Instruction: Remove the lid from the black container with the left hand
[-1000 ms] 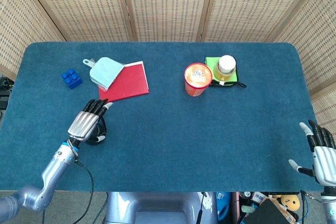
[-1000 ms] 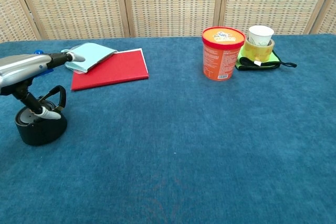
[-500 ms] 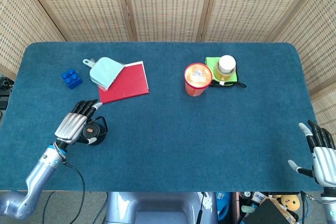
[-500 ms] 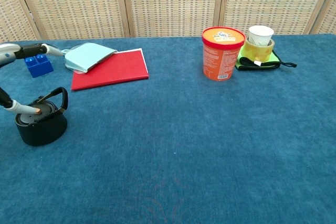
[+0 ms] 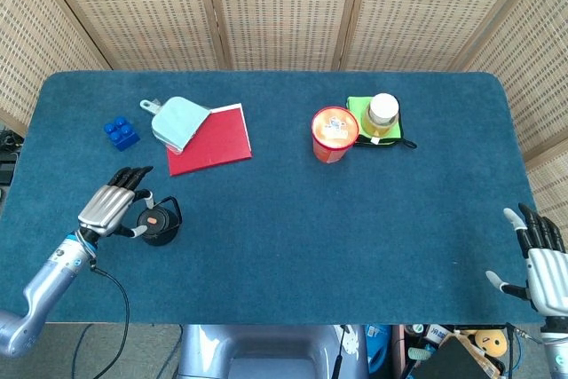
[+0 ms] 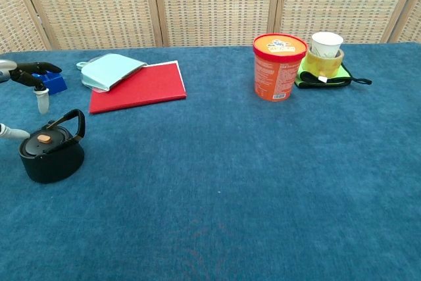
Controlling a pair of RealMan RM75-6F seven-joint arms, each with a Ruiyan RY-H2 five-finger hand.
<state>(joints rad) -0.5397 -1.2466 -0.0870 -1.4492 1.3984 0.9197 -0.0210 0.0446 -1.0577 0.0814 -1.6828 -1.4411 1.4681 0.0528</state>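
Observation:
The black container [image 5: 160, 225] [image 6: 51, 157] stands near the table's front left, with its bail handle raised. Its lid [image 6: 45, 141], marked by an orange knob, sits on top. My left hand [image 5: 111, 209] hovers just to the left of the container, fingers [image 6: 29, 74] spread and holding nothing. Its thumb tip [image 6: 13, 131] lies close beside the lid's edge, and I cannot tell whether it touches. My right hand [image 5: 540, 255] hangs off the front right corner, fingers apart and empty.
A blue brick [image 5: 121, 133] lies behind my left hand. A red book [image 5: 211, 139] with a light blue dustpan [image 5: 177, 122] on it sits further back. An orange tub [image 5: 334, 133] and a cup on a green cloth [image 5: 382, 114] stand at the back right.
My left hand has drawn away to the left from on top of the container, uncovering the lid. The container and lid stay where they were.

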